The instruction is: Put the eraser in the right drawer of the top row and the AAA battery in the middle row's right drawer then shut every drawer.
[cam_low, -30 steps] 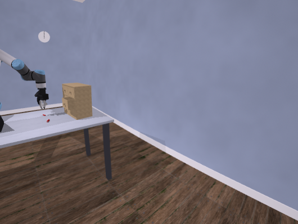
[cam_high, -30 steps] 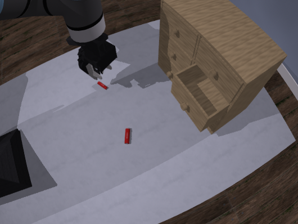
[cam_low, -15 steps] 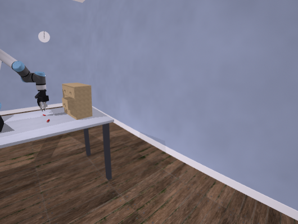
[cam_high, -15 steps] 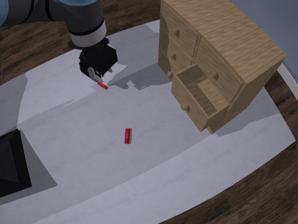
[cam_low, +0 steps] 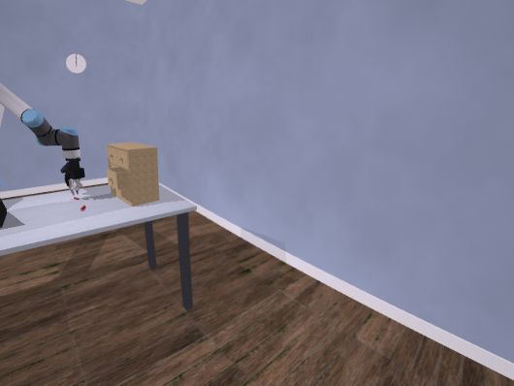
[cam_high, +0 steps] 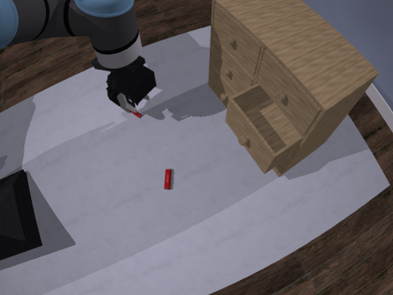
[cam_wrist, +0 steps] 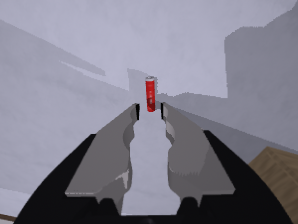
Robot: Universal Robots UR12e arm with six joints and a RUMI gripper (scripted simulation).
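The small red battery, seemingly the AAA, lies on the table. My gripper points down just above it. Its fingers are parted by a narrow gap with nothing held; in the wrist view the battery lies beyond the tips, in line with the gap. The wooden chest stands upright. Its right middle drawer is pulled well out; no item shows in the visible part. The other drawers look shut. I see no eraser.
A larger red battery lies on the table, between the small battery and the table's near edge. A black object stands at the left. The open drawer sticks out over the table on the gripper's side.
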